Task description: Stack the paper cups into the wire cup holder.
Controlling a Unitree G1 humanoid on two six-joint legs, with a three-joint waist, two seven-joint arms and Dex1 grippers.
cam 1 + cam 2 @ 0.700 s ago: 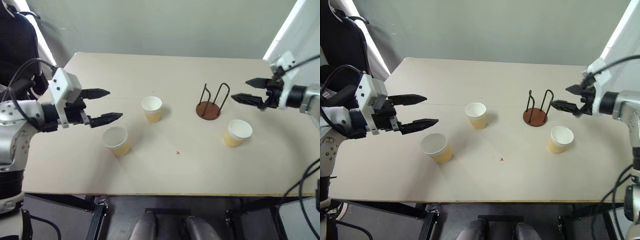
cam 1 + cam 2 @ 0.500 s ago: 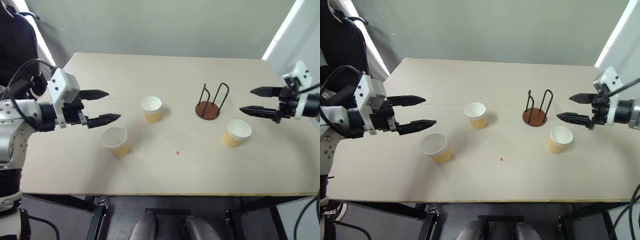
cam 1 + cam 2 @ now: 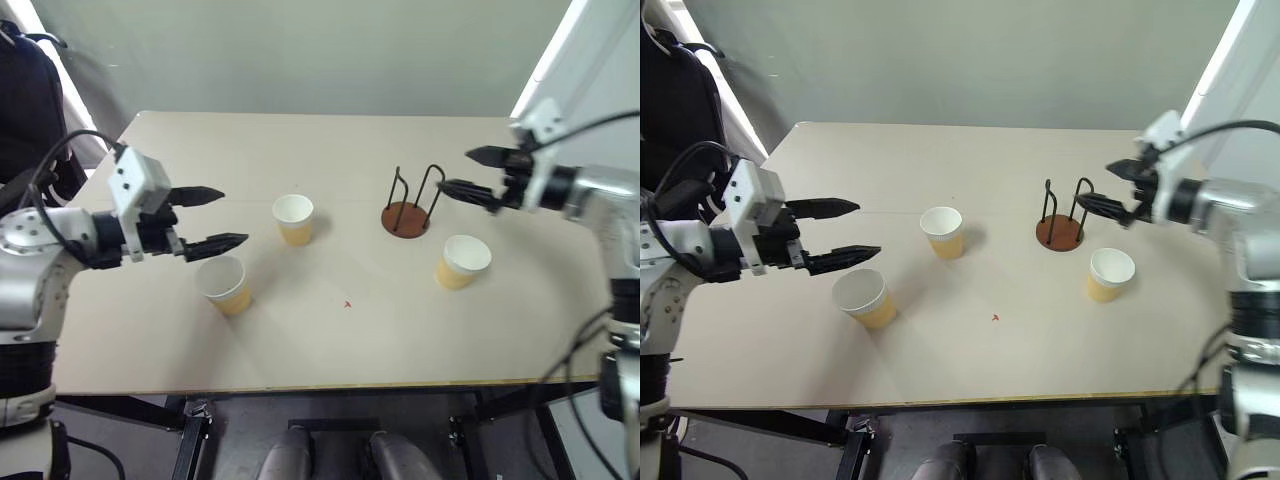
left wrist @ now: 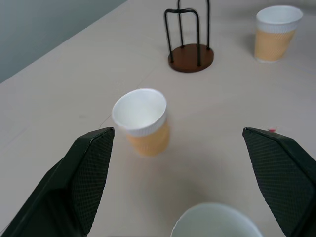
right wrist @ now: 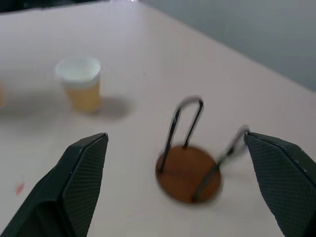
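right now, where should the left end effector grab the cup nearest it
Grip the nearest paper cup across its tan side wall just below the rolled rim, coming in level from the robot's left. It stands upright and apart from the others, and the open left end effector likely spans it.

Both arms raised and reaching inward, left gripper (image 3: pixel 215 218) pointing toward the robot's right with fingers spread wide and empty, right gripper (image 3: pixel 470 172) pointing toward its left, fingers likewise spread wide, holding nothing.
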